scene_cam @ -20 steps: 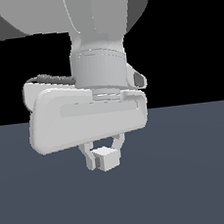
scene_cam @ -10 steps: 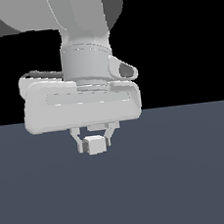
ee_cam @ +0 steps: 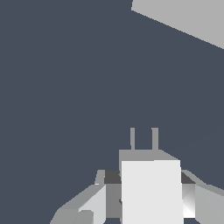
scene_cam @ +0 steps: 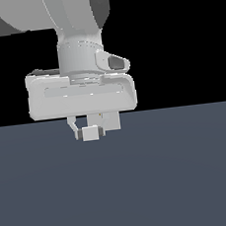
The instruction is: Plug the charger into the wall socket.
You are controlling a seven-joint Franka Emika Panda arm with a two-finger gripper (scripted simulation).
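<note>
My gripper (scene_cam: 91,132) hangs just above the dark grey floor (scene_cam: 172,178) and is shut on the charger (scene_cam: 90,133), a small white block between the fingertips. In the wrist view the charger (ee_cam: 151,188) fills the space between my two fingers (ee_cam: 87,205), and its two thin prongs (ee_cam: 143,139) point away from the gripper. A pale flat slab (ee_cam: 183,17) shows at the edge of the wrist view, some way ahead of the prongs and cut off by the frame. No golden dots show on it. The wall socket is likely the pale block just behind the fingers in the exterior view.
The dark grey floor (ee_cam: 65,87) spreads under the gripper. The arm's large white body (scene_cam: 81,96) blocks what lies behind it in the exterior view.
My gripper has carried the charger upward and toward the exterior view's left. It stays shut on the charger.
</note>
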